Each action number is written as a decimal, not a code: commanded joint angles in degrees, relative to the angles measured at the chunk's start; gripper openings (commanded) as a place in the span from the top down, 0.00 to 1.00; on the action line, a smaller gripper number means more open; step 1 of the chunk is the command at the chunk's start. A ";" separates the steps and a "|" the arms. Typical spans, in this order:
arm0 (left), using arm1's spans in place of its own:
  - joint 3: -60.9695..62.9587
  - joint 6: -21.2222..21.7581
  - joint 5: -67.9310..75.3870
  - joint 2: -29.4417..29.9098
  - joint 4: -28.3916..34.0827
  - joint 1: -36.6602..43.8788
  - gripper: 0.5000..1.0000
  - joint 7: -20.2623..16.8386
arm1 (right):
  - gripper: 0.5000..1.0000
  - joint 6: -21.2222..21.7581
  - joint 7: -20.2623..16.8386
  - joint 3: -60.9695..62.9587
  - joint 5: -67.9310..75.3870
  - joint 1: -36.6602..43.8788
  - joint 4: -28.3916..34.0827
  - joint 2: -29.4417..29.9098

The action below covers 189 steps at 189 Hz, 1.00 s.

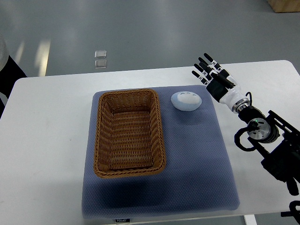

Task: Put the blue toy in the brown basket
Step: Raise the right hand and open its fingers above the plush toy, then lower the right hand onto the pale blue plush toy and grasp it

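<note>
Empty brown basket (129, 133) sits beside the blue toy (186, 100); right hand (212, 75) hovers nearby, fingers spread, holding nothing.

The only print in view is a small black label (122, 219) on the near edge of the blue-grey mat (197, 164), and its white lettering is too small and blurred to read. The small white markings on the fingers (206, 65) of the right hand (212, 75) carry no legible characters either.
</note>
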 commanded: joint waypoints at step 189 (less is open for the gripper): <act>-0.27 0.07 -0.10 0.00 0.18 -0.72 0.00 0.07 | 0.18 10.11 -9.75 -52.81 -46.23 42.80 0.35 -18.01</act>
